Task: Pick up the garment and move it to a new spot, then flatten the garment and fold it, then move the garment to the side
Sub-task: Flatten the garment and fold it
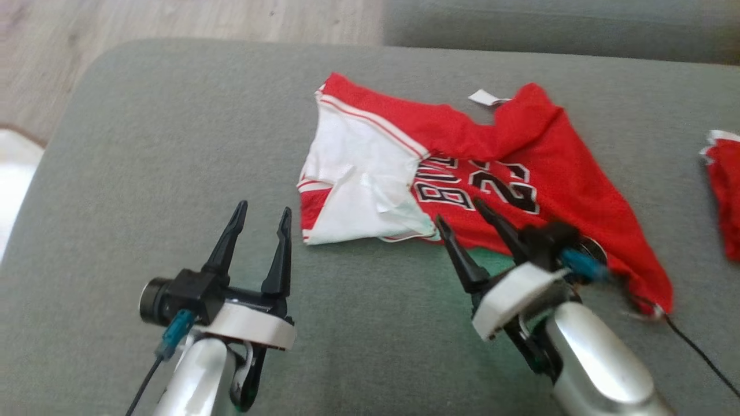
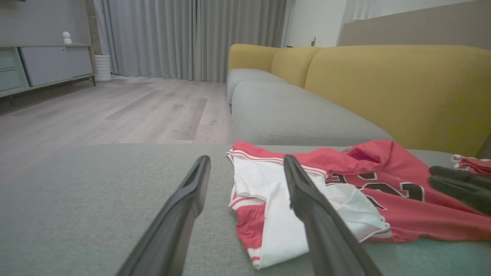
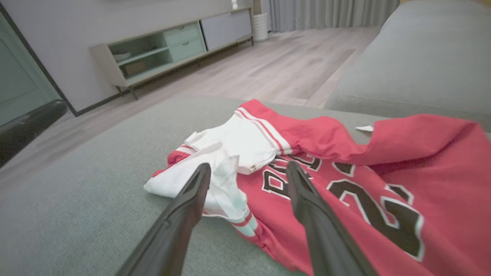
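**Red jersey rumpled on the grey cushion, both grippers open**

One jersey [image 1: 537, 156] lies in the middle of a wide grey cushion [image 1: 144, 144], towards its far side. It is thin red cloth, bunched into soft folds rather than spread flat. Its left part is turned over to show a white side with red and white striped edging. Black letters and numbers outlined in white run across the red part, and one small white tag [image 1: 485, 97] sticks out at the far edge. The cushion has a coarse woven surface and a rounded corner.

A second piece of red cloth [image 1: 725, 190] with white trim lies apart from the jersey, at the cushion's right edge.

There are two grippers, each with two long dark tapered fingers. The left gripper [image 1: 263, 209] hangs over bare cushion just left of the jersey, its fingers spread apart and nothing between them. The right gripper [image 1: 459, 211] is at the jersey's near edge, its fingers also spread wide over the lettering and gripping nothing. Whether its tips touch the cloth cannot be told. One black cable [image 1: 699, 358] trails from the right arm.

Beyond the cushion are a pale wooden floor [image 2: 115, 111], a sofa [image 2: 383, 88] with yellow backs and grey seats, a grey curtain [image 2: 172, 38] and one low cabinet [image 3: 172, 46].
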